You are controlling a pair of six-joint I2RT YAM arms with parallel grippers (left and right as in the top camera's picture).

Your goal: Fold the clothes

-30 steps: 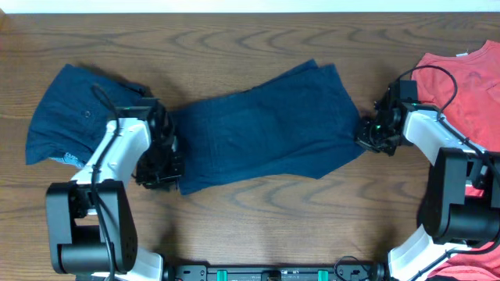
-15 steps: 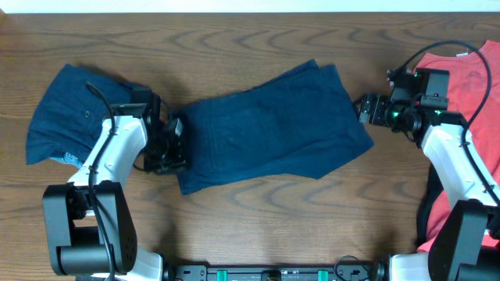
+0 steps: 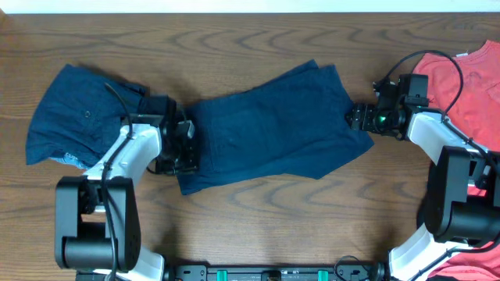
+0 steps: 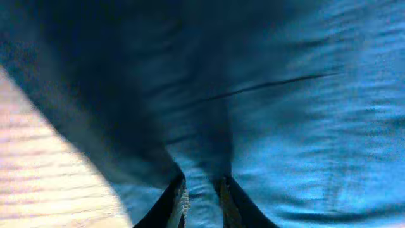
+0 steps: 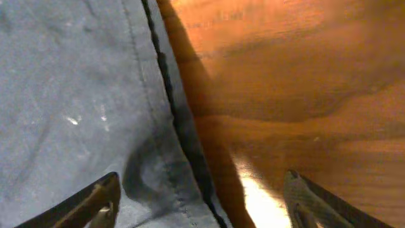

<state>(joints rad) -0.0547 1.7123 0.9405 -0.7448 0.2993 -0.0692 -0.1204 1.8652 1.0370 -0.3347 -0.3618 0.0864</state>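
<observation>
One pair of dark navy shorts (image 3: pixel 273 129) lies spread across the middle of the table. My left gripper (image 3: pixel 186 147) is at its left end, slightly open over the blue cloth (image 4: pixel 204 190), with nothing pinched between the two dark fingers (image 4: pixel 179 201). My right gripper (image 3: pixel 358 117) stands open at the shorts' right edge. In the right wrist view its fingers (image 5: pixel 95 204) straddle the stitched hem (image 5: pixel 166 88), one over cloth and one over bare wood. A second navy pair (image 3: pixel 70 113) lies at the far left, and a coral-red T-shirt (image 3: pixel 469 86) at the far right.
The wooden table (image 3: pixel 258 47) shows along the back and in front of the shorts. The bases of both arms stand at the front edge, left (image 3: pixel 90 242) and right (image 3: pixel 461 211). A black cable (image 3: pixel 437 62) loops over the T-shirt.
My right gripper has let go of the shorts' right corner, opened, and now sits a little higher at that edge. My left gripper has moved right and slightly back over the shorts' left end.
</observation>
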